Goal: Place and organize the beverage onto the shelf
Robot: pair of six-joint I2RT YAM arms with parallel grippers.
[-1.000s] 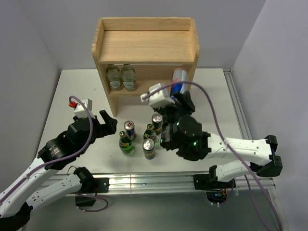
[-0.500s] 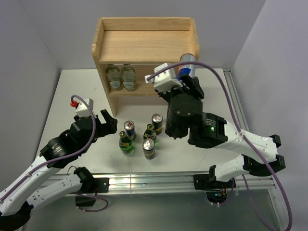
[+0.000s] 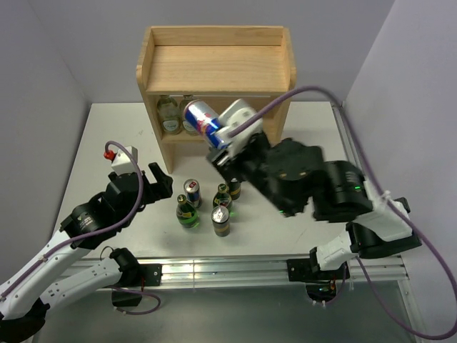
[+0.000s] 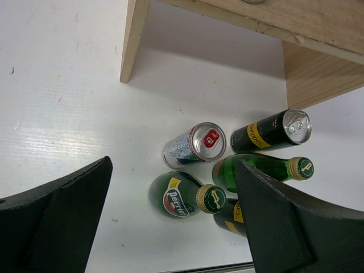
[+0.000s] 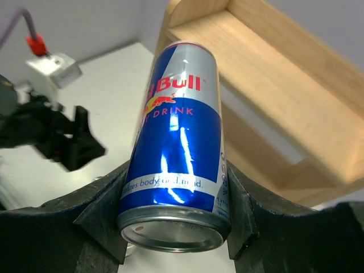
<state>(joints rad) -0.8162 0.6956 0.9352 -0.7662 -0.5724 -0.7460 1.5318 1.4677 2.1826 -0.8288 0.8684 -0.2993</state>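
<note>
1. The right tool is clenched around a slim blue-and-silver can. It is carried tilted in the air in front of the shelf and touches no board.
2. The left tool is released, jaws spread wide with nothing between them. It hovers over the desk, just left of the waiting drinks.
3. Score so far: from what shows, two of the eight drinks stand on the shelf. One is airborne and five are on the desk.
4. Those five huddle close together in front of the shelf: the second slim can, two green bottles and two black cans.
5. The lower tier holds two clear bottles at its left end. The carried can partly hides one of them in the top view.
6. My read: this is the third drink for the shelf. The rest are still to be fetched and lined up, so most of the work lies ahead.
7. The surface is a plain white desk, matte and faintly marked, with an aluminium rail along its near edge.
8. The room has bare pale walls, meeting in a corner behind the shelf.
</note>
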